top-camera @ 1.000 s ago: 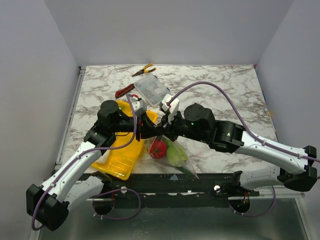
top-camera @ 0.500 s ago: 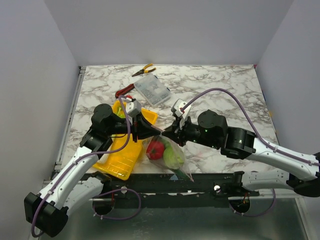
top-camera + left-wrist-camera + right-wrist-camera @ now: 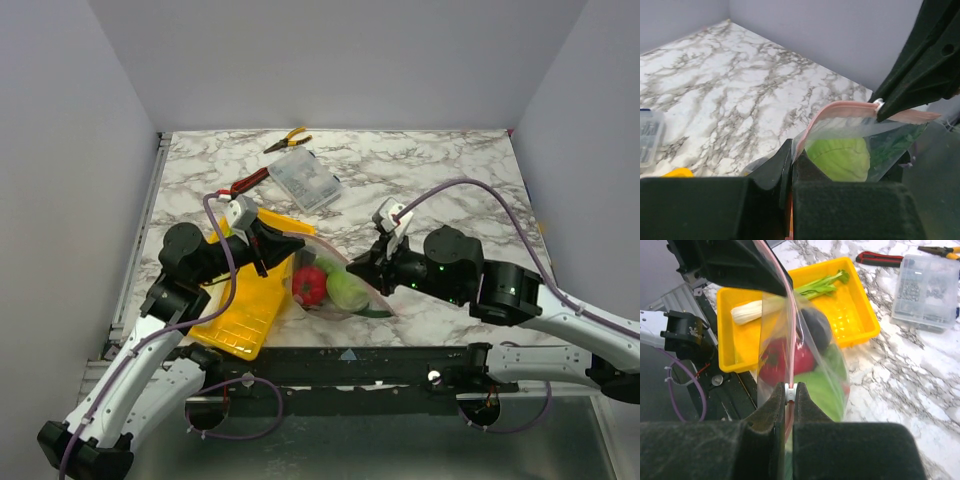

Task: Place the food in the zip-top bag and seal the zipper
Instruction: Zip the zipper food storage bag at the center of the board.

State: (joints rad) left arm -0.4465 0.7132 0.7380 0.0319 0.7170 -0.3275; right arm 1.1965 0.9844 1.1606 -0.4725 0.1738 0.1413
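The clear zip-top bag hangs stretched between my two grippers, just right of the yellow tray. It holds the red tomato, the green cabbage and a dark eggplant. My left gripper is shut on the bag's left top corner. My right gripper is shut on the white slider of the pink zipper. The zipper also shows in the left wrist view above the cabbage. The white-green leek lies in the tray.
A rigid clear box stands behind the tray, with a red utility knife beside it and yellow-handled pliers farther back. The table's front edge runs just below the bag.
The grippers have drawn apart: the left moved left, the right moved right along the zipper. The bag is now pulled wider between them.
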